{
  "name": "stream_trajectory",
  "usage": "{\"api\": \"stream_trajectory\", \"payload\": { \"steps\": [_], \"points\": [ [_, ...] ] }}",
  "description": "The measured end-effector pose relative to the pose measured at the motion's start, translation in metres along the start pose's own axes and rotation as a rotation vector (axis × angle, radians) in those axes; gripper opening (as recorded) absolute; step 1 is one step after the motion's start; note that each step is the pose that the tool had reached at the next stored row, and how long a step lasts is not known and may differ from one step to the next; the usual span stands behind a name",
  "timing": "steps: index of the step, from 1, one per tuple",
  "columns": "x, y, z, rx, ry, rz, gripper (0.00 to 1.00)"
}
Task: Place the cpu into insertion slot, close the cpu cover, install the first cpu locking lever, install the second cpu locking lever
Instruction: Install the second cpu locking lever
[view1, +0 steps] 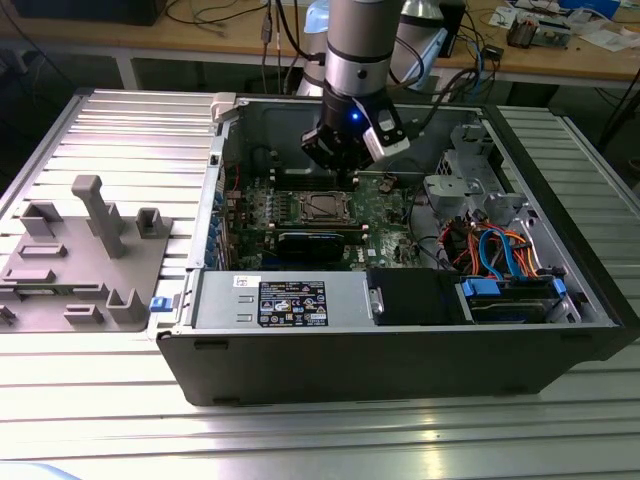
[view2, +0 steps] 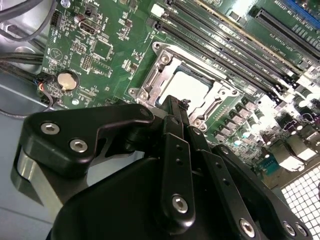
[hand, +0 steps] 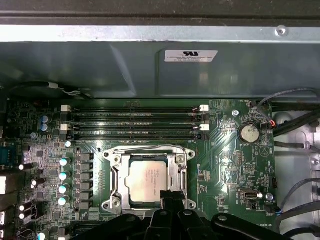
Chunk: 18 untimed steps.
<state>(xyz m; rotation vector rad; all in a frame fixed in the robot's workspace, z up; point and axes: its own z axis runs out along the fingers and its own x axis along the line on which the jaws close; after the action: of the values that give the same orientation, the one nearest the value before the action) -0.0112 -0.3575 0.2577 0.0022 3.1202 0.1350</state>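
A: Nearest us in the second wrist view, our gripper (view2: 176, 107) has its fingertips drawn together with nothing held, poised just at the socket's edge.

B: And the cpu (hand: 146, 184) sits in the insertion slot (hand: 112, 205), with the cpu cover (hand: 180, 172) lying down around it, we judge.

A: Then our risk is the tips slipping off a thin lever and scraping the motherboard (hand: 225, 165).

B: Or pressing a cover that isn't seated and bending pins. Beyond lie the memory slots (hand: 134, 120), then the case wall (hand: 130, 65).
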Motion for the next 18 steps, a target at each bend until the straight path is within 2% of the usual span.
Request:
{"api": "stream_trajectory", "payload": {
  "steps": [9,14,18],
  "points": [
    [-0.0001,-0.0035,-0.0003,0.0002,0.0001,0.0,0.11],
    [0.0002,-0.01,-0.0007,-0.0005,0.0,0.0,0.11],
    [0.0001,-0.0102,-0.0007,-0.0009,0.0,0.0,0.11]
  ]
}}
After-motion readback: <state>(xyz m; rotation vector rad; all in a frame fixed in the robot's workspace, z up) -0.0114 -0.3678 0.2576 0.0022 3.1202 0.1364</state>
